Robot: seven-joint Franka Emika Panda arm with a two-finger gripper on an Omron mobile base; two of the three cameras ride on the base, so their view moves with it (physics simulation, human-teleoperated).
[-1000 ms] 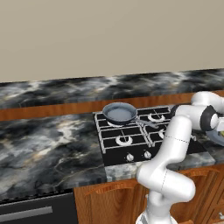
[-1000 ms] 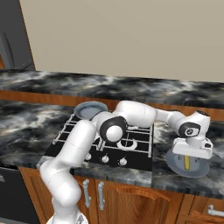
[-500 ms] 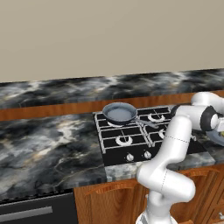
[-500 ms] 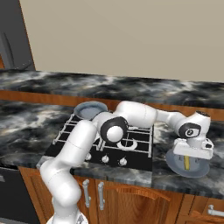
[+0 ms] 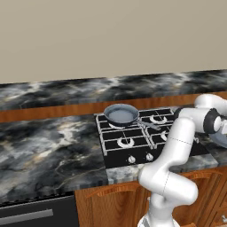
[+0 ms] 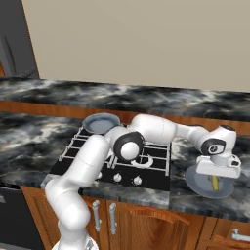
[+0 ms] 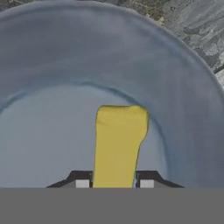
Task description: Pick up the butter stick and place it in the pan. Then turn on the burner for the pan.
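The arm is stretched far out to its right, across the black cooktop (image 6: 117,161) and over the marbled table (image 6: 29,141). From the right base view, the white links rise from the lower left, bend at a big dark elbow joint above the stove's front, then run low and nearly level to the wrist, where the hand turns straight down. The claw (image 6: 215,181) points into a round grey-blue plate (image 6: 197,183) that sits on the table just beside the cooktop's right edge.

In the hand view, the butter stick (image 7: 119,146) lies on the plate's flat floor, a pale-yellow bar running lengthwise away from the camera, and the two dark fingertips (image 7: 146,180) stand tight on either side of its near end, touching it. So the claw is closed on the butter stick, which rests in the plate. In the right base view a sliver of yellow shows just below the hand, against the plate.

Over on the stove, the pan (image 5: 120,115) sits on the rear left burner (image 5: 116,125), blue-grey inside, its thin dark handle angled toward the right front. It stands well apart from the plate, with the width of the cooktop between them. From the left base view the forearm crosses the right side of the cooktop, hiding part of the right-hand burners, and the wrist reaches the picture's right edge. Small silver knobs (image 5: 141,158) line the cooktop's front edge.
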